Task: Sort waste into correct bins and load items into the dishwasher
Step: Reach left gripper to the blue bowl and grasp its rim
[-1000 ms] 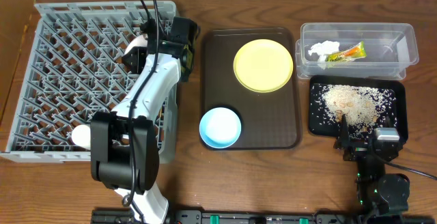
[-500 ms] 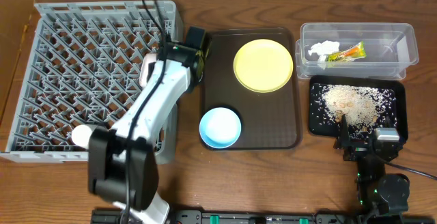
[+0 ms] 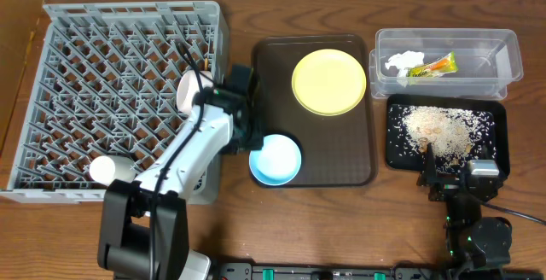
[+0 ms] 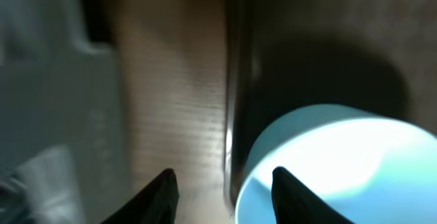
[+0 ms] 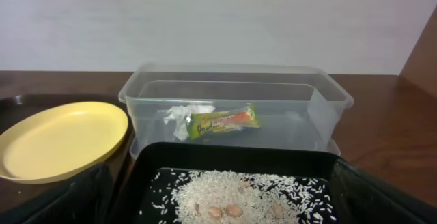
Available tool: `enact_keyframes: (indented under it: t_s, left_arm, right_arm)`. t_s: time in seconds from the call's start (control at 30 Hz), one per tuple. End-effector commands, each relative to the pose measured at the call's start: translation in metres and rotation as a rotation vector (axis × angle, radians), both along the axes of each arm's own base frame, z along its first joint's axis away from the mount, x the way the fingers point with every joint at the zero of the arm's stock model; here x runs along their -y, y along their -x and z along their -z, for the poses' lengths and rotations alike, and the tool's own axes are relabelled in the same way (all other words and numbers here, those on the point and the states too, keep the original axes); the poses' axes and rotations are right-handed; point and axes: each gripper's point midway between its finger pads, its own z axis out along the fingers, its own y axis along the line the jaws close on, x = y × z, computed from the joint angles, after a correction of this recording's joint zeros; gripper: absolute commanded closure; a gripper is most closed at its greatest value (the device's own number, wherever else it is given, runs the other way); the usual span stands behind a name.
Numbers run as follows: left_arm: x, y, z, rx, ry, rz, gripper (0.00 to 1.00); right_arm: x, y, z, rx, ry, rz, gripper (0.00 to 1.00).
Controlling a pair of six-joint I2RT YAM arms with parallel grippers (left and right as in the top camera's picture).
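My left gripper [image 3: 248, 135] hangs open over the left rim of the brown serving tray [image 3: 358, 173], nothing between its fingers. In the left wrist view the gripper [image 4: 222, 183] straddles that rim, its right finger over the light-blue bowl [image 4: 341, 169], which sits at the tray's front left [image 3: 275, 159]. The yellow plate [image 3: 329, 81] lies at the tray's back. A small white bowl [image 3: 186, 90] rests in the grey dishwasher rack [image 3: 128, 8] near its right side. My right gripper [image 3: 452, 176] stands wide open at the black tray's near edge [image 5: 225, 210].
The clear tub [image 3: 503, 54] at the back right holds a white tissue [image 3: 403, 61] and a snack wrapper [image 3: 432, 65]. In front of it the black tray [image 3: 394, 156] carries rice scraps [image 3: 439, 131]. Bare wood separates rack and serving tray.
My left gripper has swung out of the rack's right part toward the front, down to the serving tray's left rim beside the blue bowl. The white bowl stayed in the rack. The right arm is still.
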Motion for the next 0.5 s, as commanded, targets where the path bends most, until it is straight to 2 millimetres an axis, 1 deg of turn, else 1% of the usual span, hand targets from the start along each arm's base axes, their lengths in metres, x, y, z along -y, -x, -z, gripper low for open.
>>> enact_keyframes:
  t_s: [0.0,0.03,0.07,0.13,0.17,0.33,0.37,0.4,0.47]
  left_arm:
    - [0.011,0.017,0.029,-0.039,0.077,0.011,0.56]
    - [0.020,0.019,0.032,-0.044,0.131,0.017,0.58]
    - [0.033,0.024,0.036,-0.056,0.216,0.027,0.60]
    - [0.053,0.030,0.036,-0.071,0.326,0.048,0.62]
    - [0.057,0.031,0.036,-0.073,0.343,0.058,0.62]
    - [0.087,0.027,0.032,-0.009,0.365,0.163,0.62]
    - [0.091,0.025,0.032,0.010,0.356,0.182,0.64]
    - [0.093,0.024,0.033,0.026,0.337,0.195,0.66]
    - [0.090,0.020,0.038,0.065,0.240,0.195,0.67]
  right_arm:
    - [0.006,0.000,0.001,0.000,-0.010,0.023,0.01]
    - [0.006,0.000,0.001,0.000,-0.011,0.024,0.01]
    - [0.006,0.000,0.001,0.000,-0.010,0.023,0.01]
    - [0.006,0.000,0.001,0.000,-0.010,0.023,0.01]
    - [0.006,0.000,0.001,0.000,-0.010,0.023,0.01]
    - [0.006,0.000,0.001,0.000,-0.010,0.023,0.01]
    - [0.006,0.000,0.001,0.000,-0.010,0.023,0.01]
    - [0.006,0.000,0.001,0.000,-0.010,0.023,0.01]
    - [0.006,0.000,0.001,0.000,-0.010,0.023,0.01]
